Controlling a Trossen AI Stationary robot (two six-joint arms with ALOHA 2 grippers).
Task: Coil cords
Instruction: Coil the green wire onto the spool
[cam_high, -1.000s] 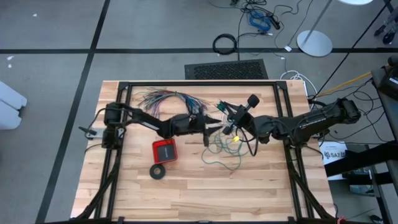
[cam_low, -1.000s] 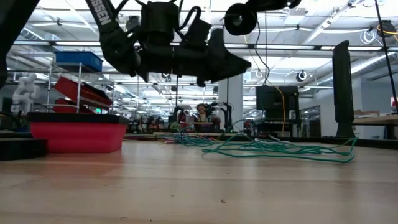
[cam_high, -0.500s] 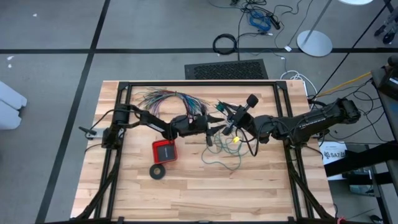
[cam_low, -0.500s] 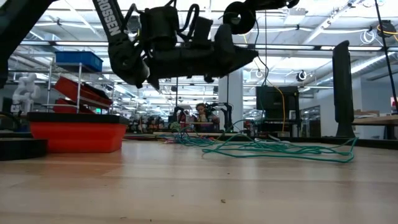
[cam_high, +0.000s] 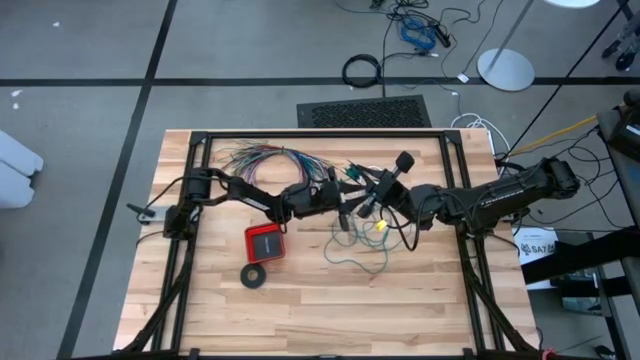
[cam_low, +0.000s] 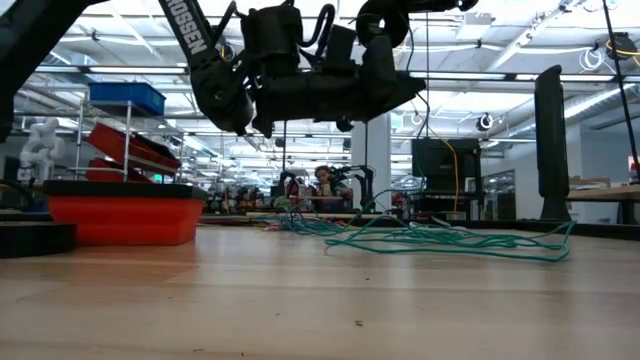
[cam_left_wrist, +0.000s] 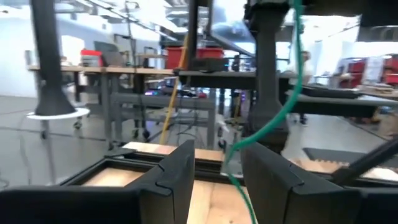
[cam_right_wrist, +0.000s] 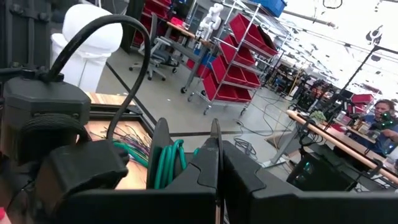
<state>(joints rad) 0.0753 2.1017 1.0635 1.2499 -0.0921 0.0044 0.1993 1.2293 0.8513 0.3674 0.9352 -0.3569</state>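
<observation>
Both grippers meet over the teal wire mid-table.
High view: left gripper and right gripper nearly touch above the loose teal wire. Low view: "TROSSEN" partly legible on an arm. Left wrist: fingers parted, wire between. Right wrist: jaws clamped on looped wire.

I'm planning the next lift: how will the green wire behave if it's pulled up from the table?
Probably floppy: the green wire lies in loose, uneven loops on the table and hangs in a slack curve in the left wrist view. Likely light, being so thin. It may snag on itself, since its loops cross in the low view.
</observation>
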